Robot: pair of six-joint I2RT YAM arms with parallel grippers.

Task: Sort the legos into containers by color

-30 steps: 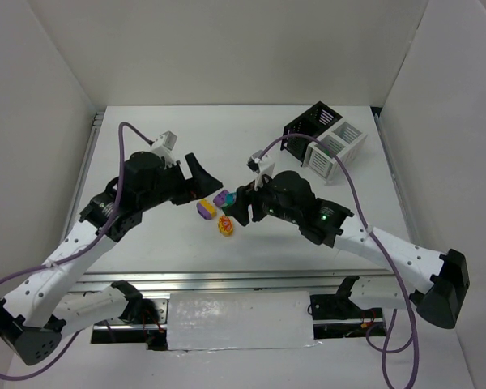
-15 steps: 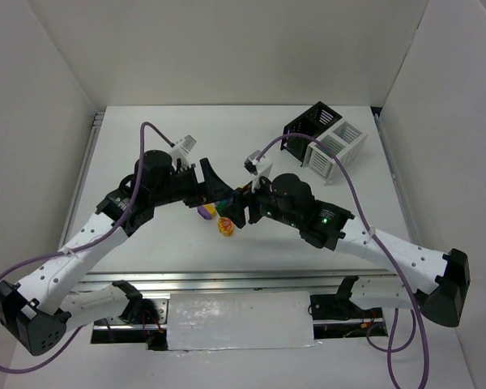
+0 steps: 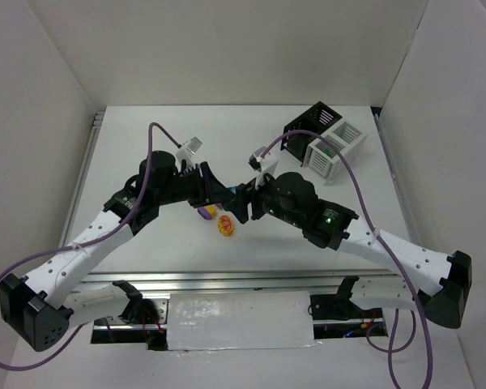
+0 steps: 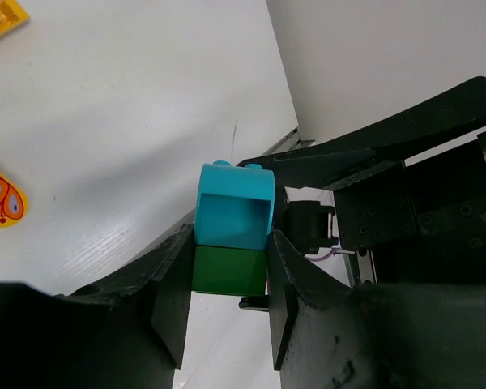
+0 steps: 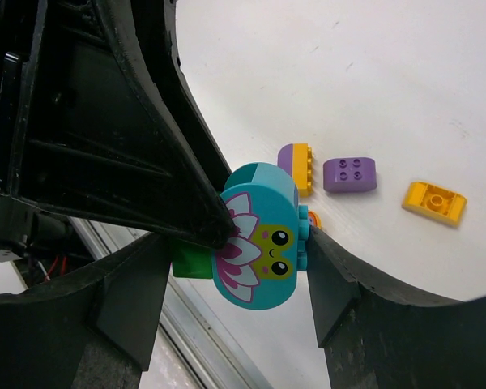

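A teal oval brick [image 5: 259, 243] printed with a flower and a face is stacked with a green brick [image 5: 192, 259]. My right gripper [image 5: 236, 247] is shut on this stack end to end, above the table. My left gripper [image 4: 229, 261] is shut on the green brick [image 4: 229, 270], with the teal one [image 4: 235, 207] sticking out past its fingertips. In the top view both grippers meet at mid-table, left [image 3: 219, 193] and right [image 3: 241, 203]. The black container [image 3: 312, 123] and the white container [image 3: 334, 148] stand at the back right.
Loose on the table under the grippers lie a yellow-purple brick [image 5: 296, 168], a purple brick [image 5: 350, 174], an orange brick [image 5: 434, 202] and a red-yellow oval brick [image 3: 225, 224]. The table's front rail runs near the arm bases.
My left arm swung right to meet the right gripper, and its jaws closed from wide open onto the green brick. The right gripper held still with the stack.
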